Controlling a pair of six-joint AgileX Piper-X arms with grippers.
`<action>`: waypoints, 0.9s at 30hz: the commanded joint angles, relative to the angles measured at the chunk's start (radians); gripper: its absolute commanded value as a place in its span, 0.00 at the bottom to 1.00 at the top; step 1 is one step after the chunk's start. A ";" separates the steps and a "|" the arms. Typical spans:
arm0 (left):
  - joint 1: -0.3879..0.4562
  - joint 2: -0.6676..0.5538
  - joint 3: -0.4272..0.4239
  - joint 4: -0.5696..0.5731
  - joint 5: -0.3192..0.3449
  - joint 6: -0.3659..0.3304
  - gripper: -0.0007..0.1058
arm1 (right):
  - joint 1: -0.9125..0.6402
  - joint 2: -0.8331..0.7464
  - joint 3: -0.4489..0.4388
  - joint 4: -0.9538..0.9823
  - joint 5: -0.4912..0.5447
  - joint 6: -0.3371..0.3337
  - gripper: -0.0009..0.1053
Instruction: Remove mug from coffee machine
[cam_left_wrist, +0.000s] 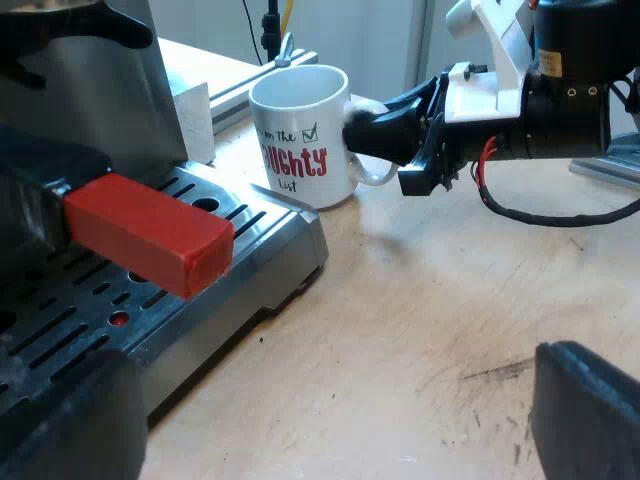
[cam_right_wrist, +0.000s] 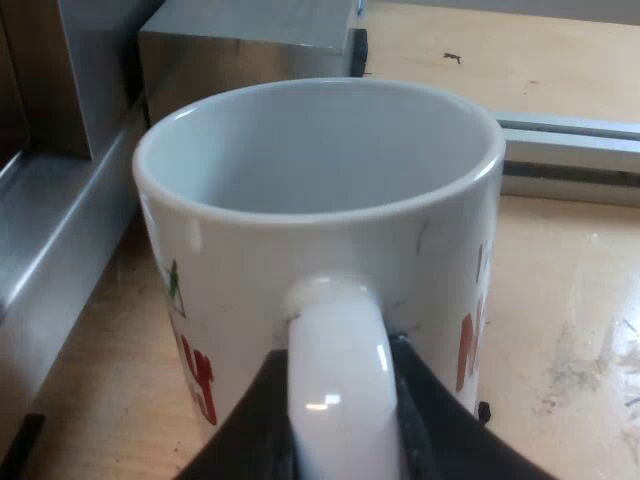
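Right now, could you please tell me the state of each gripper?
Left gripper: open, holding nothing.
Right gripper: shut on the mug, by its handle.

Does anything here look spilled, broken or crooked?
Nothing stands out. The mug stands upright and empty on the table beside the coffee machine's tray, with no spill around it. The right tool grips its handle squarely. The table shows only faint scuff marks.
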 joint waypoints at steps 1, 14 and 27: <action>-0.004 0.000 0.001 -0.015 -0.011 0.003 0.75 | -0.003 -0.009 -0.007 -0.045 -0.006 -0.005 0.01; -0.004 0.000 0.001 -0.023 -0.011 0.003 0.75 | -0.003 -0.030 0.011 -0.042 -0.011 0.035 0.47; -0.004 0.000 0.001 -0.043 0.012 0.003 0.75 | 0.056 -0.298 0.095 0.211 -0.010 0.102 0.47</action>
